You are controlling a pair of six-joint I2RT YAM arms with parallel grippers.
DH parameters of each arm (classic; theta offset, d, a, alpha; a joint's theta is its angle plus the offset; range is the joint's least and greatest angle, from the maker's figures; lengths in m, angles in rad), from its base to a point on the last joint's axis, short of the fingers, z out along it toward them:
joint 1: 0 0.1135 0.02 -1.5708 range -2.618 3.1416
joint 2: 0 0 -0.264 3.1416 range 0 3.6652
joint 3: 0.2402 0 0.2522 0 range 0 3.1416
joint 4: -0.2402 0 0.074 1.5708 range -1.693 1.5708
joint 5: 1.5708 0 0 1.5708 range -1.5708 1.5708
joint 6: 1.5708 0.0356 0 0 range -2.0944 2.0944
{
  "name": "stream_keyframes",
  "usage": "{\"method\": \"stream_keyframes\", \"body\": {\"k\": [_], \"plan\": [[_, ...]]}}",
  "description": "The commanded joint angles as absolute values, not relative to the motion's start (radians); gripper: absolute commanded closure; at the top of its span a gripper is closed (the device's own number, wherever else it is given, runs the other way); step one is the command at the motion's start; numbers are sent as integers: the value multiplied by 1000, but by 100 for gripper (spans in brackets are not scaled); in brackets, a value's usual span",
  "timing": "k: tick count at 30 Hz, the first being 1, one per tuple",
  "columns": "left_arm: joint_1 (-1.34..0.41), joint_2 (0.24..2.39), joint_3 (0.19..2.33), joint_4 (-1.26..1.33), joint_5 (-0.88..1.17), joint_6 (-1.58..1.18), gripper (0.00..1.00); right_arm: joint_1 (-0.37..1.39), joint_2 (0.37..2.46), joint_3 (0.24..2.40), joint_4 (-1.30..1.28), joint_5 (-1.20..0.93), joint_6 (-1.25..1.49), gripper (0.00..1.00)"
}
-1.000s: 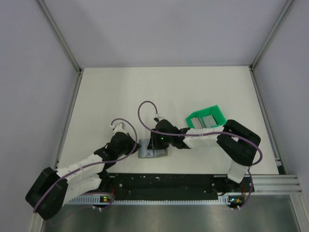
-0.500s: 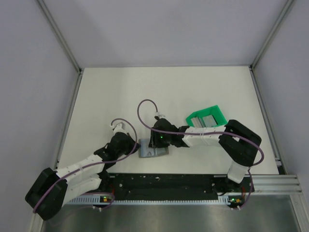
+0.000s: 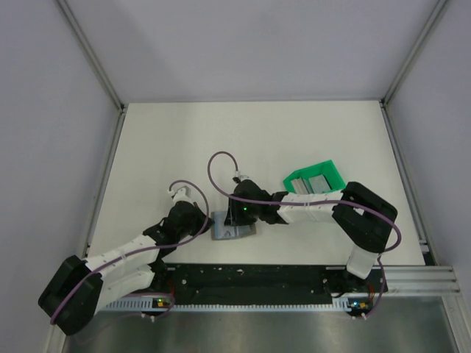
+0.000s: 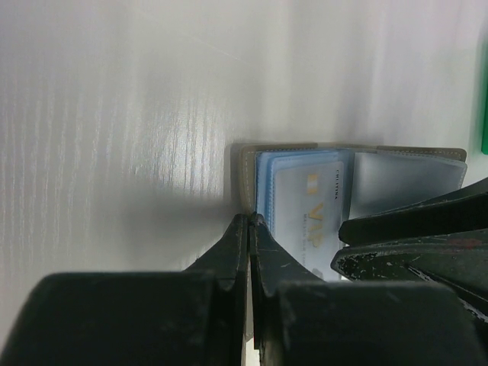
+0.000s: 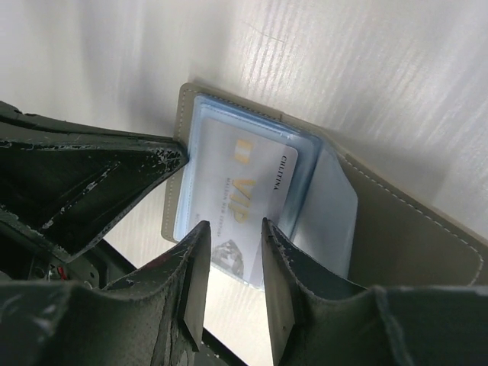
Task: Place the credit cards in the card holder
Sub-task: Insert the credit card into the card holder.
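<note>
The card holder (image 3: 232, 228) lies open near the table's front edge, showing clear sleeves (image 4: 404, 174). A pale grey credit card (image 5: 244, 179) printed "VIP" sits in its left sleeve and also shows in the left wrist view (image 4: 305, 206). My left gripper (image 4: 249, 219) is shut, pinching the holder's left edge (image 4: 244, 171); in the top view it is at the holder's left side (image 3: 209, 222). My right gripper (image 5: 232, 225) hovers over the card's lower part, jaws a little apart and holding nothing; it covers the holder's top (image 3: 238, 216). More grey cards (image 3: 316, 182) lie in the green tray.
The bright green open tray (image 3: 329, 168) stands right of the holder, behind my right forearm. The table's front edge and the black base rail (image 3: 250, 278) are just below the holder. White walls and metal posts enclose the table.
My right gripper has shifted slightly left over the holder. The left arm and the holder have stayed put.
</note>
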State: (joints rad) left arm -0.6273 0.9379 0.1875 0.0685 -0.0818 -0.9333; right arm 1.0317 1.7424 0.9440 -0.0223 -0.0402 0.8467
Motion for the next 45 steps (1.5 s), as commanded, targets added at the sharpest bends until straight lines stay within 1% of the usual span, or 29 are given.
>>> {"method": "stream_keyframes", "body": {"k": [1,4,12,23,27,36,45], "plan": [[-629,930,179,71,-86,-927,100,1040,1762,965,40,-94,836,68],[-627,930,179,71,-86,-928,100,1040,1776,977,26,-101,836,68],[-627,928,183,66,-86,-927,100,1043,1709,940,3,18,828,66],[-627,928,179,67,-86,-927,100,1042,1732,934,-14,3,842,66],[-629,928,181,68,-84,-927,100,1042,1746,940,-8,-40,844,66],[-629,925,181,66,-86,-925,100,1043,1706,931,-61,70,847,63],[-629,928,183,66,-84,-925,100,1045,1747,934,-8,-23,854,63]]}}
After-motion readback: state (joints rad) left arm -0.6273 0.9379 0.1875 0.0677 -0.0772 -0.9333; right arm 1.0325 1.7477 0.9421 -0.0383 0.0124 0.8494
